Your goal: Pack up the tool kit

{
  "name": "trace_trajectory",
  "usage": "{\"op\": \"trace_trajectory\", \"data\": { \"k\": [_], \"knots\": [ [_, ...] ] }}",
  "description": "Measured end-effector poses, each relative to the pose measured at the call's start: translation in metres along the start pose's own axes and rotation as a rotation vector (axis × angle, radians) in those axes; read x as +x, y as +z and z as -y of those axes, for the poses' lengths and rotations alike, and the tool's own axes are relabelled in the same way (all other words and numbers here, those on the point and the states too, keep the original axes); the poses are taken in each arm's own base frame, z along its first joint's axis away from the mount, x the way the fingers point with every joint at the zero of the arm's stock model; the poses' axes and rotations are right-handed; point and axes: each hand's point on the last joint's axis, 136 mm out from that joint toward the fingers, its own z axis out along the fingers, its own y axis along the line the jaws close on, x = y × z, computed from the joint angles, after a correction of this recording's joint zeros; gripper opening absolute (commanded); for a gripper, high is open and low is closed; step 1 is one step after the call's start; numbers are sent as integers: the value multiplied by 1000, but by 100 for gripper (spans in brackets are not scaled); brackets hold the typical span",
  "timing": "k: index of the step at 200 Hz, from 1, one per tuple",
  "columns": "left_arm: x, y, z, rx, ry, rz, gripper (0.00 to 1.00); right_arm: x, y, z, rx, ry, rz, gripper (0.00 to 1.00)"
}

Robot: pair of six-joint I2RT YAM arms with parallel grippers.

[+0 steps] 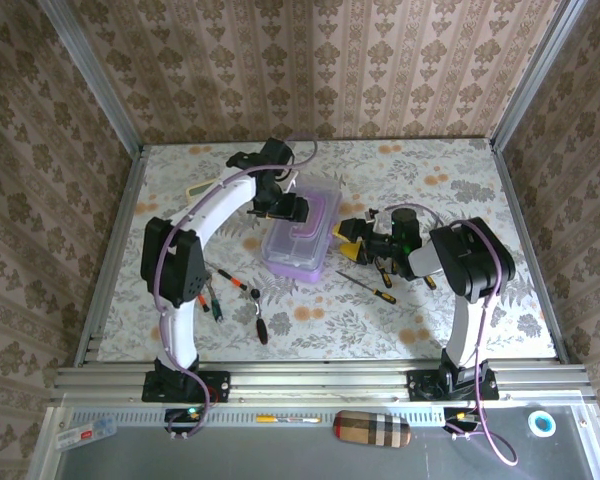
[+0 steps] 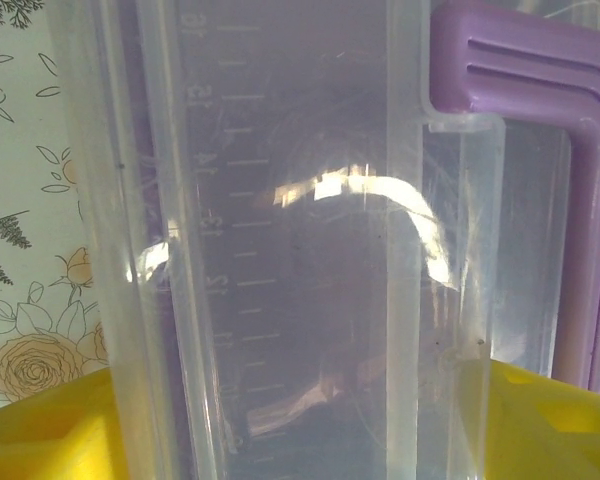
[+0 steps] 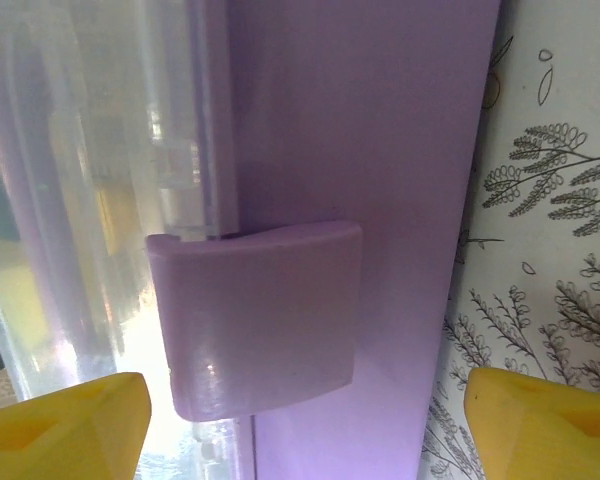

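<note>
- Translucent purple plastic box with a clear lid (image 1: 302, 240): you have one.
- Purple plastic handle (image 2: 525, 60) on that lid: one. Purple plastic latch (image 3: 260, 320) on the box's side: one.
- Black-and-orange hand tools (image 1: 233, 281): you can count three lying loose to the left of the box.
- Thin black-and-orange screwdriver (image 1: 368, 288) to the right of the box: one in plain sight. More orange-and-black pieces lie under the right arm, too hidden for you to count.
- Black-and-white robot arms (image 1: 195, 235): two.
- Small pale flat rectangle (image 1: 197, 188) at the far left of the floral table (image 1: 480, 190): one.
- On the grey shelf (image 1: 230, 450) in front: one plaid oblong pouch (image 1: 371, 428) and one white tape roll (image 1: 542, 423).
</note>
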Motion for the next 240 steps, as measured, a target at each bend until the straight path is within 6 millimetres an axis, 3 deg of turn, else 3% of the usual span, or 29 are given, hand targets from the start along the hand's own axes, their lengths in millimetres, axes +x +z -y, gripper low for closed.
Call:
{"op": "trace_trajectory", "data": {
  "k": [97, 147, 240],
  "knots": [
    [-1, -2, -4, 49, -20, 4, 45, -5, 7, -28, -134, -7, 2, 81],
    [-2, -2, -4, 49, -20, 5, 45, -5, 16, -26, -144, -5, -13, 82],
    [-2, -1, -4, 27, -13, 11, 46, -8, 17, -29, -151, 23, -13, 80]
  ]
}}
